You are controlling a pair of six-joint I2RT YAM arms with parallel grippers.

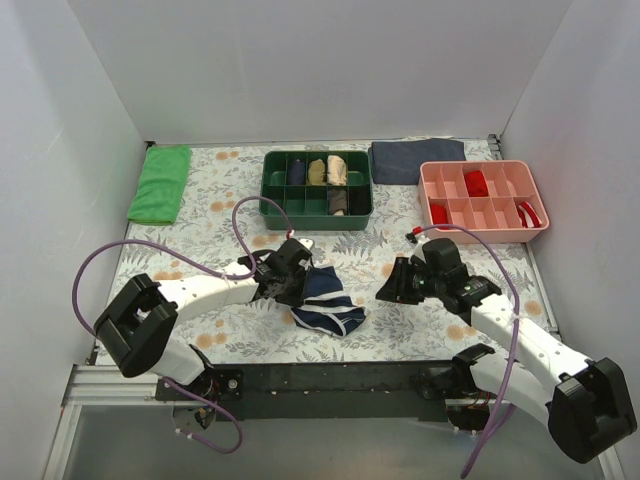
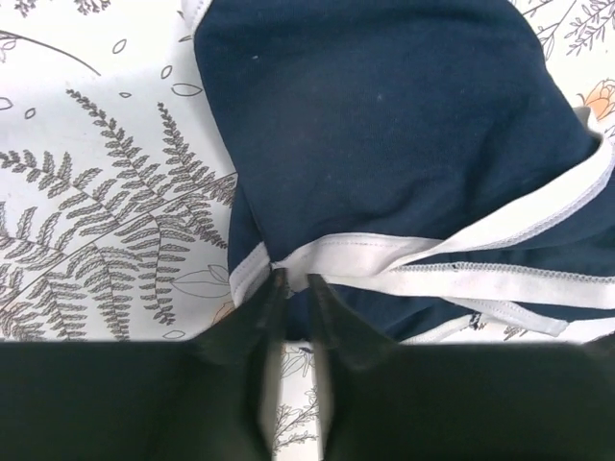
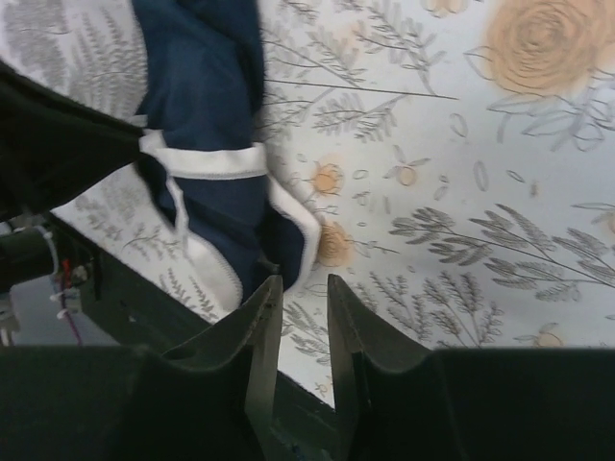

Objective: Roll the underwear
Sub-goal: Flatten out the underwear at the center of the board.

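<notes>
Just on the near side of the green tray [image 1: 315,222], toward the arm bases, the underwear [image 1: 322,290] lies bunched on the floral table cover [image 1: 200,235]. It is not yet rolled: the navy cloth sits in a loose heap, and its white piping [image 2: 365,254] crosses in several bands along one edge.

Near and slightly left of the tray's front wall, the left gripper [image 2: 294,283] sets its tips at the cloth's border, jaws at a narrow slit. The tips meet the piping where a hem corner turns. The wrist view does not show whether cloth is pinched between them or merely touched. Working at a hem is probably deliberate, since a bound edge gives a firm line to lift or fold over, and a roll needs such a starting edge.

Near and to the right of the tray, the right gripper [image 3: 303,283] stands off from the garment. Its jaws are narrowly parted with nothing between them, and only table cover and the table's near edge show through the gap. This position likely leaves the left arm room to work while keeping the right arm ready to pin or take the opposite side.

The garment lies directly ahead of the left tips, touching them, and spreads away beyond them. From the right gripper it lies off to the left of the fingers, near but with no contact apparent.
</notes>
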